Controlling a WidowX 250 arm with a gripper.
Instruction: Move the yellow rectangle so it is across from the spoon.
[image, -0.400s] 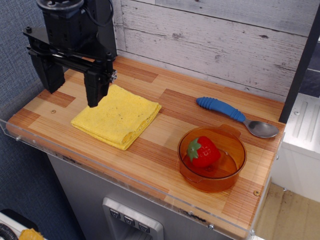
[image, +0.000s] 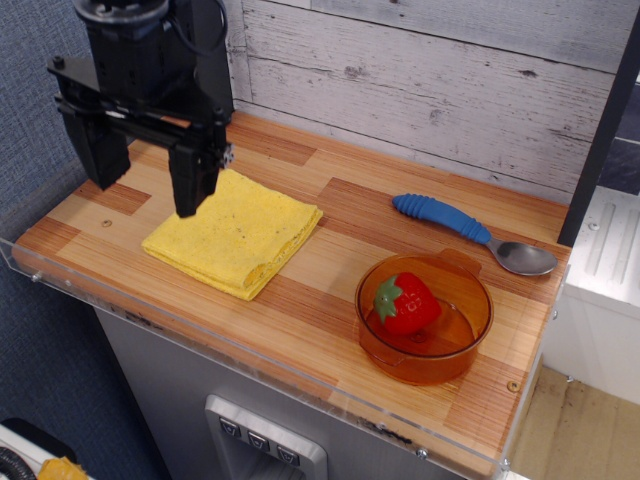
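The yellow rectangle (image: 235, 233) is a folded yellow cloth lying flat on the left part of the wooden counter. The spoon (image: 470, 232), with a blue ribbed handle and a silver bowl, lies at the back right. My black gripper (image: 145, 172) hangs open over the cloth's back left corner. One finger (image: 190, 185) is above the cloth's edge and the other finger (image: 100, 150) is off to the left of it. The gripper holds nothing.
An orange transparent bowl (image: 470, 345) with a red toy strawberry (image: 405, 303) in it stands at the front right, just in front of the spoon. A wooden plank wall runs along the back. A clear plastic lip edges the counter's front.
The gripper has dipped very slightly. The cloth, spoon and bowl have not moved.
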